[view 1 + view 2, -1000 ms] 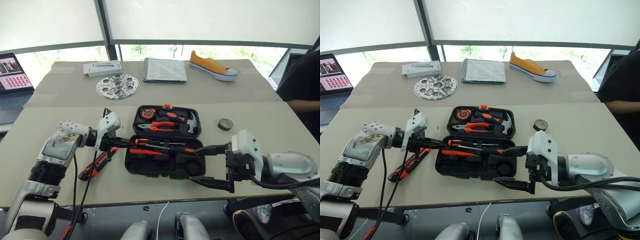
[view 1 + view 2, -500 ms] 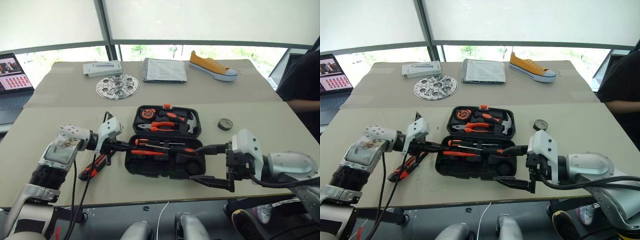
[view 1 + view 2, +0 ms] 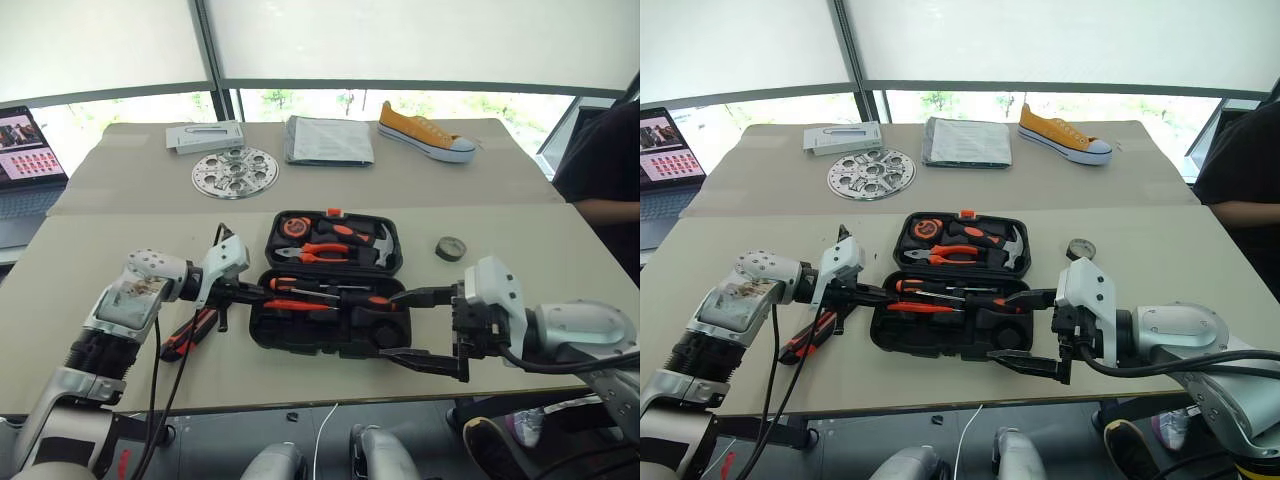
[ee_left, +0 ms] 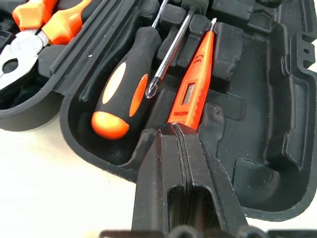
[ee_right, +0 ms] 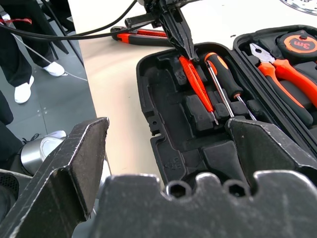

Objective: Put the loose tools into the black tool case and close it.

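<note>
The black tool case lies open mid-table. Its far half holds pliers, a hammer and a tape measure. The near half holds two screwdrivers and the slim orange tester. My left gripper is shut and empty, with its tips at the tester's butt end by the case's left edge. The utility knife lies on the table left of the case, under my left arm. The dark tape roll sits to the right of the case. My right gripper stands open at the case's near right corner, holding nothing.
Along the far side are a grey box, a perforated metal disc, a folded grey cloth and a yellow shoe. A laptop stands at far left and a person at the right edge. Cables hang from my left arm.
My left arm has edged slightly right toward the case, its shut tips staying at the tester's end. The right gripper has not moved.
</note>
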`<action>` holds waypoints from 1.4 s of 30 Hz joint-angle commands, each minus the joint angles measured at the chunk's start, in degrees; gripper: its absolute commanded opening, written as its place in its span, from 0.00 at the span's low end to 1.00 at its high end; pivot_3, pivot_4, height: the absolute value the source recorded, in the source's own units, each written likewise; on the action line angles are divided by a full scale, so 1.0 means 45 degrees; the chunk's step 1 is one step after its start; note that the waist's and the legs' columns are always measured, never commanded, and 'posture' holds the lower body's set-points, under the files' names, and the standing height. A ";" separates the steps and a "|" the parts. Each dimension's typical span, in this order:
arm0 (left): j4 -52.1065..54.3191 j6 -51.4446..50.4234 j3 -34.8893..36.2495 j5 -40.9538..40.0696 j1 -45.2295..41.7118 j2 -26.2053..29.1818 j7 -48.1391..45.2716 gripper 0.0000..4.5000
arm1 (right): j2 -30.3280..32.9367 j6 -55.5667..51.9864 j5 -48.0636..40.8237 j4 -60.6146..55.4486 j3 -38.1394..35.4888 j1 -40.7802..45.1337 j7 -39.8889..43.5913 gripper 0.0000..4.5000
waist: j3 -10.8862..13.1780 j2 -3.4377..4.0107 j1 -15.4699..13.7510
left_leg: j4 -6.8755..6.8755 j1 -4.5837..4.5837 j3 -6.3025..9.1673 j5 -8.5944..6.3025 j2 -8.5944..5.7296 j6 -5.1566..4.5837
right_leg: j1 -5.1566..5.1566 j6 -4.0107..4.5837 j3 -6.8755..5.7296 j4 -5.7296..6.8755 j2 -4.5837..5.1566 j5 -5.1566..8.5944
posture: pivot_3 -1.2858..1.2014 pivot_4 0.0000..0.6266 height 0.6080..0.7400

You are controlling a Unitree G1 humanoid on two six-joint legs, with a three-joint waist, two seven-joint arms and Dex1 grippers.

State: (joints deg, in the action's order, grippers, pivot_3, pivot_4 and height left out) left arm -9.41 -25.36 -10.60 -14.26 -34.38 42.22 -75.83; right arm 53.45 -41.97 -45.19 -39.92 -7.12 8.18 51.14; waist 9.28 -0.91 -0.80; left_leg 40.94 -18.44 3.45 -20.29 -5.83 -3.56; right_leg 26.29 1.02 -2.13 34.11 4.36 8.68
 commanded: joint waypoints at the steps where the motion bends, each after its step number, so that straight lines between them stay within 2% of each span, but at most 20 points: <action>1: 0.0762 -0.0209 0.0188 -0.0394 -0.0264 -0.0347 0.0151 0.01 | -0.0091 0.0179 -0.0056 -0.0179 -0.0052 0.0115 -0.0025 1.00 | 0.0000 0.0000 -0.0016 | 0.0001 -0.0001 0.0000 0.0000 0.0000 0.0000 | 0.0000 0.0000 0.0000 0.0000 0.0000 0.0000 | 0.52 0.24 1.00; 7: 0.0733 -0.0022 -0.0406 0.0190 -0.0093 -0.0715 0.0566 0.01 | -0.0156 0.0133 -0.0097 -0.0314 0.0004 0.0045 -0.0082 1.00 | 0.0000 0.0000 0.0007 | 0.0001 0.0001 0.0000 0.0000 -0.0001 0.0000 | -0.0001 0.0000 0.0003 0.0002 0.0001 -0.0001 | 0.52 0.24 1.00; 12: 0.0256 0.1307 -0.1172 0.1370 0.0351 -0.0607 0.0794 0.01 | -0.0161 0.0105 -0.0146 -0.0334 0.0009 0.0027 -0.0136 1.00 | 0.0000 0.0000 0.0012 | -0.0001 0.0002 -0.0001 0.0000 0.0000 0.0000 | 0.0000 0.0000 0.0005 0.0000 0.0000 -0.0001 | 0.52 0.24 1.00; 17: 0.0296 0.2141 -0.1271 0.1706 0.1023 -0.0355 0.0666 0.01 | -0.0191 0.0034 -0.0282 -0.0374 -0.0045 -0.0013 -0.0224 1.00 | -0.0005 0.0003 0.0019 | -0.0002 0.0015 0.0000 0.0000 0.0001 0.0000 | -0.0010 0.0000 0.0009 -0.0001 0.0002 -0.0001 | 0.52 0.24 1.00; 25: 0.1119 0.1362 -0.0230 0.0697 0.1090 -0.0309 0.0880 0.01 | -0.0163 0.0094 -0.0308 -0.0264 0.0099 0.0148 -0.0252 1.00 | -0.0007 0.0004 0.0034 | -0.0002 0.0021 -0.0001 0.0000 0.0002 0.0000 | -0.0016 -0.0001 0.0008 0.0003 -0.0001 0.0000 | 0.52 0.24 1.00; 28: 0.2819 -0.0510 0.1229 -0.0891 0.1662 0.0099 0.1062 0.01 | -0.0212 0.0012 -0.0361 0.0078 0.0253 0.0674 -0.0213 1.00 | -0.0006 0.0003 0.0108 | -0.0004 0.0016 -0.0002 0.0000 0.0004 0.0000 | -0.0002 0.0000 0.0009 0.0004 -0.0007 -0.0001 | 0.52 0.24 1.00; 31: 0.4617 -0.1878 0.3399 -0.2049 0.3211 0.0879 0.1650 0.16 | -0.0164 0.0186 -0.0262 0.0705 0.0559 0.1415 0.0325 1.00 | -0.0003 0.0000 0.0138 | -0.0007 0.0004 -0.0007 0.0000 0.0009 0.0000 | 0.0015 0.0001 0.0003 0.0004 -0.0010 0.0000 | 0.52 0.24 1.00; 34: 0.6044 -0.2737 0.5751 -0.2467 0.5449 0.1573 0.2448 0.43 | -0.0174 0.0526 0.0016 0.1380 0.1028 0.2171 0.1130 1.00 | -0.0002 0.0002 0.0267 | -0.0030 0.0015 -0.0011 -0.0001 0.0010 0.0001 | 0.0019 0.0003 0.0002 -0.0004 -0.0015 0.0001 | 0.52 0.24 1.00; 35: 0.6463 -0.3028 0.6639 -0.2525 0.6324 0.1685 0.2591 0.43 | -0.0187 0.0672 0.0168 0.1589 0.1234 0.2399 0.1417 1.00 | -0.0001 0.0005 0.0205 | -0.0032 0.0015 -0.0011 -0.0001 0.0010 0.0001 | 0.0019 0.0003 0.0003 -0.0002 -0.0015 0.0001 | 0.52 0.24 1.00; 36: 0.6838 -0.3289 0.7448 -0.2566 0.7149 0.1775 0.2730 0.56 | -0.0215 0.0814 0.0322 0.1780 0.1424 0.2596 0.1702 1.00 | 0.0004 0.0009 0.0204 | -0.0032 0.0019 -0.0010 0.0000 0.0009 0.0002 | 0.0015 0.0003 -0.0007 -0.0002 -0.0014 0.0001 | 0.52 0.24 1.00; 37: 0.7171 -0.3421 0.8263 -0.2471 0.8078 0.1835 0.2856 0.59 | -0.0271 0.0948 0.0453 0.1979 0.1624 0.2800 0.1979 1.00 | 0.0005 0.0009 0.0204 | -0.0037 0.0017 -0.0012 -0.0001 0.0009 0.0002 | 0.0018 0.0003 -0.0004 -0.0006 -0.0013 0.0001 | 0.52 0.24 1.00; 42: 0.8077 -0.3733 1.0726 -0.2058 1.1331 0.1738 0.3478 0.99 | -0.0723 0.1437 0.0993 0.2781 0.2429 0.3580 0.2904 1.00 | 0.0011 0.0006 0.0102 | -0.0041 0.0025 -0.0022 -0.0003 0.0010 0.0004 | 0.0007 0.0002 -0.0005 -0.0011 -0.0016 0.0003 | 0.52 0.24 1.00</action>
State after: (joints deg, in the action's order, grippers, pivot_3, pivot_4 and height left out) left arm 23.83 -41.54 33.45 -23.57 14.85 49.72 -61.25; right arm 50.76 -37.52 -41.53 -27.76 3.40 22.90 62.51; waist 9.33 -0.88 -0.34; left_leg 40.76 -18.30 3.36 -20.30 -5.79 -3.54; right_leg 26.29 1.03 -2.15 34.08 4.32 8.69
